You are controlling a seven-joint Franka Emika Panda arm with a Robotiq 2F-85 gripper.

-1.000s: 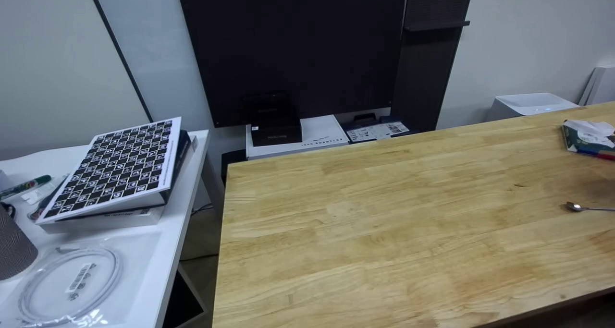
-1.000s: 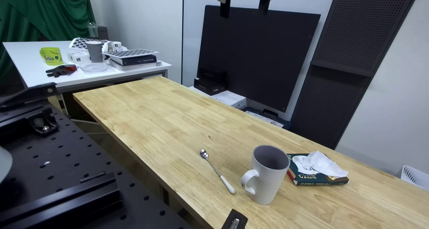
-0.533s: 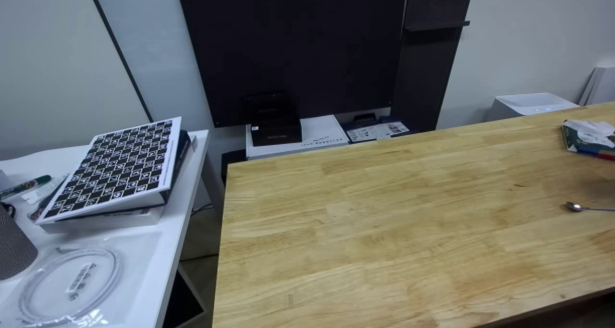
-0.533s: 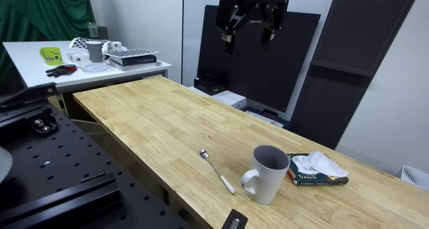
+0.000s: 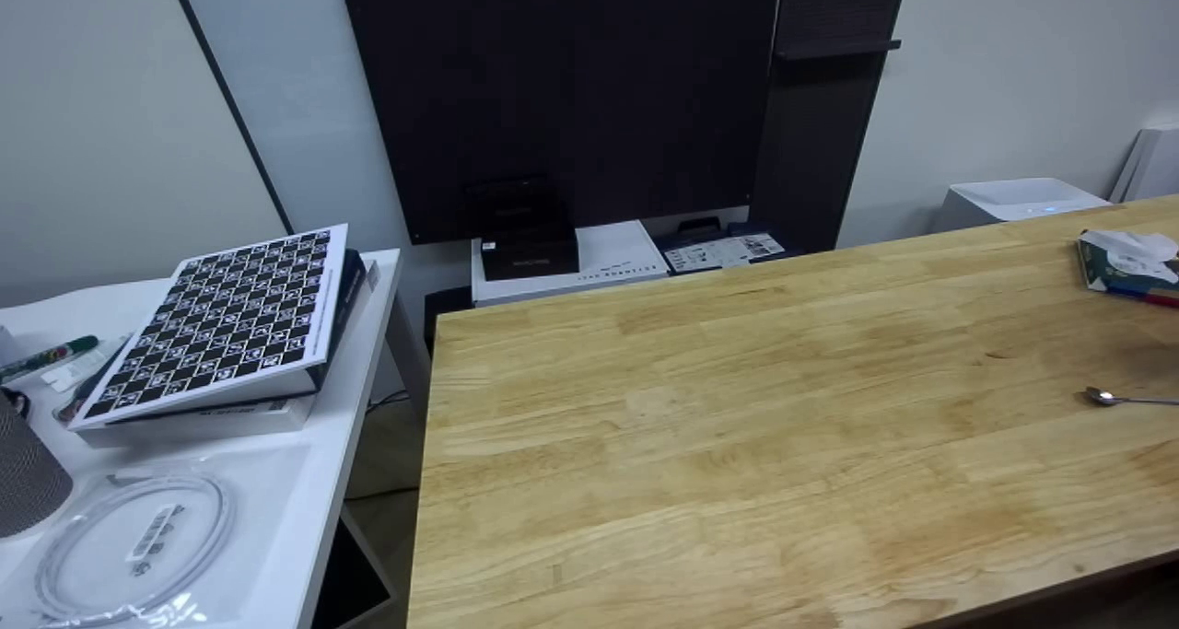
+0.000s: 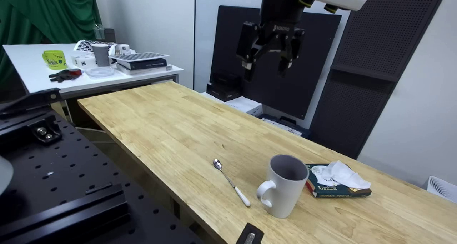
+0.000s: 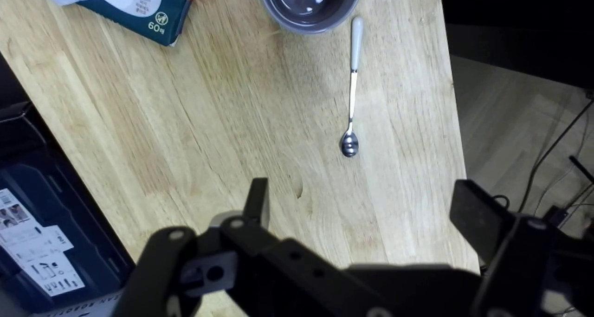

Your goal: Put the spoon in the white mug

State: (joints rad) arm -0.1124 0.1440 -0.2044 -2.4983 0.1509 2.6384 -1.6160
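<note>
The spoon (image 6: 242, 197), with a white handle and a small metal bowl, lies flat on the wooden table beside the white mug (image 6: 284, 199). The mug stands upright, its handle turned toward the spoon. My gripper (image 6: 266, 72) hangs well above the tabletop, its jaws wide apart with nothing between them. In the wrist view the gripper (image 7: 362, 191) is below the bowl end of the spoon (image 7: 356, 45), while the mug (image 7: 304, 28) is cut off at the top edge. Only the bowl end of the spoon (image 5: 1103, 396) appears in an exterior view, where mug and gripper are out of view.
Right behind the mug lies a green tissue pack (image 6: 339, 193) with a white tissue sticking out. The table's edge (image 7: 457, 117) runs close alongside the spoon. A black perforated platform (image 6: 82, 187) borders the table, and a white table (image 6: 32, 58) with several items stands farther off.
My gripper has come down into an exterior view from the top edge, lower in each frame, its jaws staying apart. Spoon and mug have not moved.
</note>
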